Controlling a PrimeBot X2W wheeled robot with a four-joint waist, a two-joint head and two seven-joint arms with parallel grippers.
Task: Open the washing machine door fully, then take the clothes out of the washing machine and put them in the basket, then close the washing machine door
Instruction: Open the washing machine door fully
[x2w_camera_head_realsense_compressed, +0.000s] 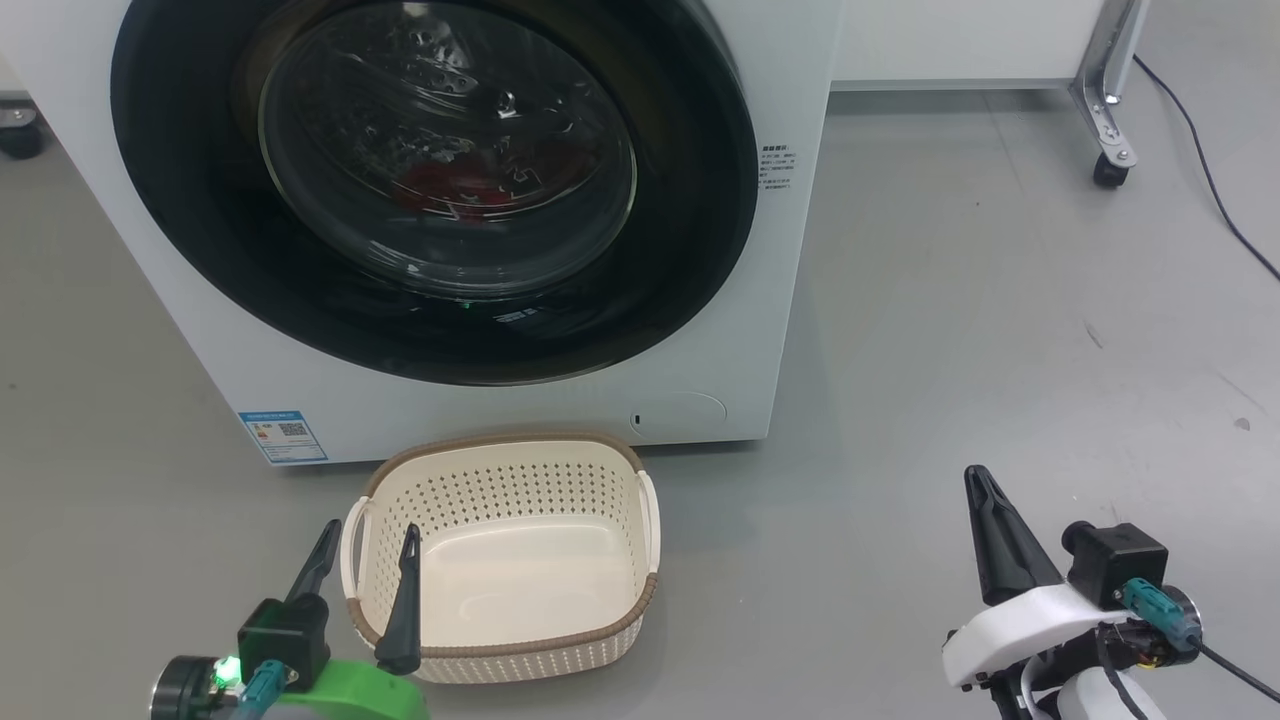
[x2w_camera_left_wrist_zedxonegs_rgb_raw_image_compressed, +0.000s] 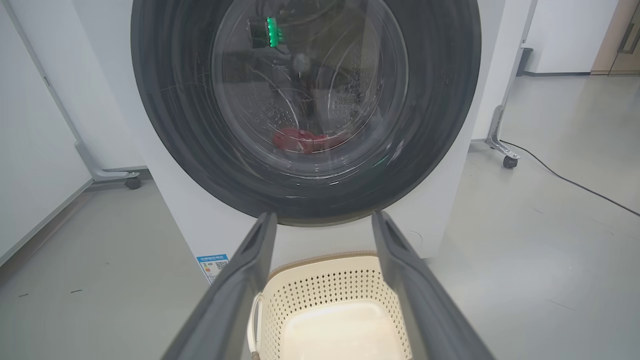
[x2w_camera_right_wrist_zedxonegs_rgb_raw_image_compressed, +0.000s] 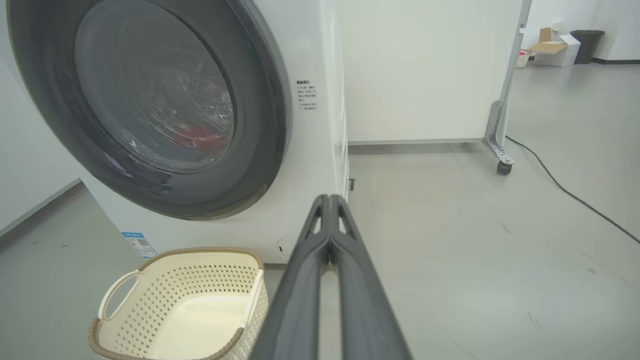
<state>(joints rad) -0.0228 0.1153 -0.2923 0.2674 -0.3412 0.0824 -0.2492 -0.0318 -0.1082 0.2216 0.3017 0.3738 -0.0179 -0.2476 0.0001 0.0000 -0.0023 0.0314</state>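
The white washing machine (x2w_camera_head_realsense_compressed: 120, 250) fills the upper left of the head view, and its round black-rimmed door (x2w_camera_head_realsense_compressed: 690, 230) is shut. Through the glass I see red clothes (x2w_camera_head_realsense_compressed: 440, 185) lying in the drum, also red clothes (x2w_camera_left_wrist_zedxonegs_rgb_raw_image_compressed: 300, 140) in the left wrist view. The cream basket (x2w_camera_head_realsense_compressed: 500, 655) stands on the floor before the machine, with nothing in it. My left gripper (x2w_camera_head_realsense_compressed: 365, 545) is open, its fingers over the basket's left rim. My right gripper (x2w_camera_head_realsense_compressed: 985, 490) is shut on nothing, over bare floor to the right of the basket (x2w_camera_right_wrist_zedxonegs_rgb_raw_image_compressed: 175, 260).
A white panel on a metal leg with a caster (x2w_camera_head_realsense_compressed: 1110, 170) stands at the back right, and a black cable (x2w_camera_head_realsense_compressed: 1210, 180) runs across the grey floor beside it. A cardboard box (x2w_camera_right_wrist_zedxonegs_rgb_raw_image_compressed: 552, 50) and a dark bin (x2w_camera_right_wrist_zedxonegs_rgb_raw_image_compressed: 587, 40) sit far off.
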